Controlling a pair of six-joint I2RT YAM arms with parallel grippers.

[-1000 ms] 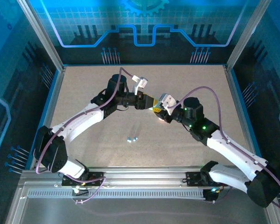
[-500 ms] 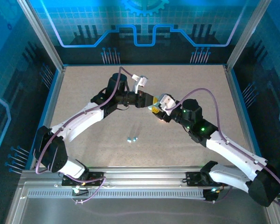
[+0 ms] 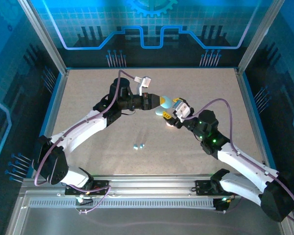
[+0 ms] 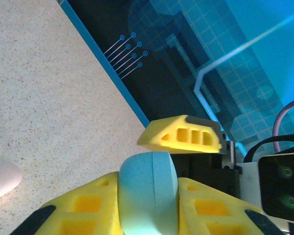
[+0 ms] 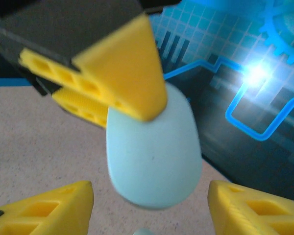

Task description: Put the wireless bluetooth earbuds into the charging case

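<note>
case (image 3: 164, 102) in left tool (image 3: 157, 102), earbuds (image 3: 138, 145) on table (image 3: 88, 93) before it

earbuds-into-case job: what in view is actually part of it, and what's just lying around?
In the job:
- blue case, clamped in the left jaws
- two earbuds, loose on the table

Lying about, for now:
- pink case, on the table
</note>
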